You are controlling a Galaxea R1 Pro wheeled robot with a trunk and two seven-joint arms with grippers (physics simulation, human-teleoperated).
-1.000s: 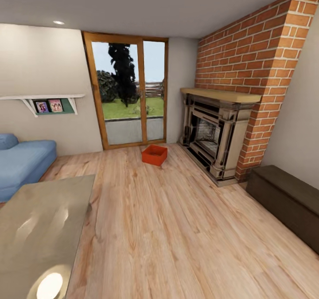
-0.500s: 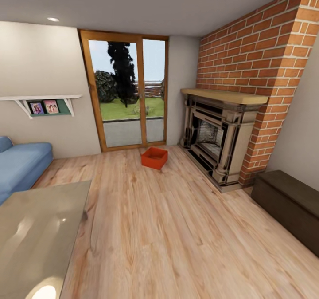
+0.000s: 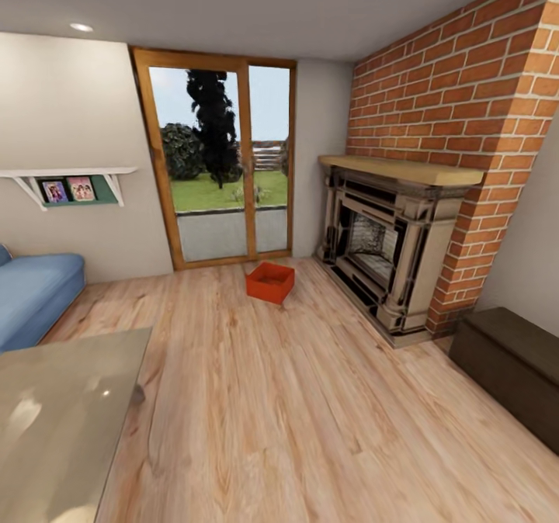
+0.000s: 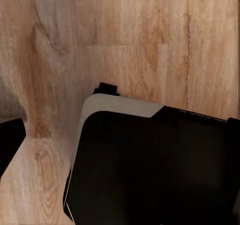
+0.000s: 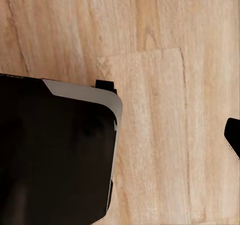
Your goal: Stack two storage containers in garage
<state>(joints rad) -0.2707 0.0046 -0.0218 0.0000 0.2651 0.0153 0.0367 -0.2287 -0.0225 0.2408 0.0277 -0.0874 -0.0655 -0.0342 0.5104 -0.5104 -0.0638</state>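
Observation:
One red-orange open-top storage container [image 3: 270,282] sits on the light wood plank floor [image 3: 310,406] of the living room. It lies far ahead of me, between the glass patio door [image 3: 221,162] and the brick fireplace [image 3: 388,251]. Both wrist views look straight down at the same plank floor. The black, grey-edged body of my base [image 4: 150,170] [image 5: 55,155] takes up much of each. I can see into the container from here.
A glossy grey table [image 3: 54,422] stands close at the front left, with a blue sofa [image 3: 35,294] behind it. A long low dark cabinet [image 3: 516,368] runs along the right wall. An open strip of floor leads up the middle.
The whole head view has shifted: the camera has moved forward, so the table and sofa slide out to the left and the container looks slightly nearer. The container itself has not moved.

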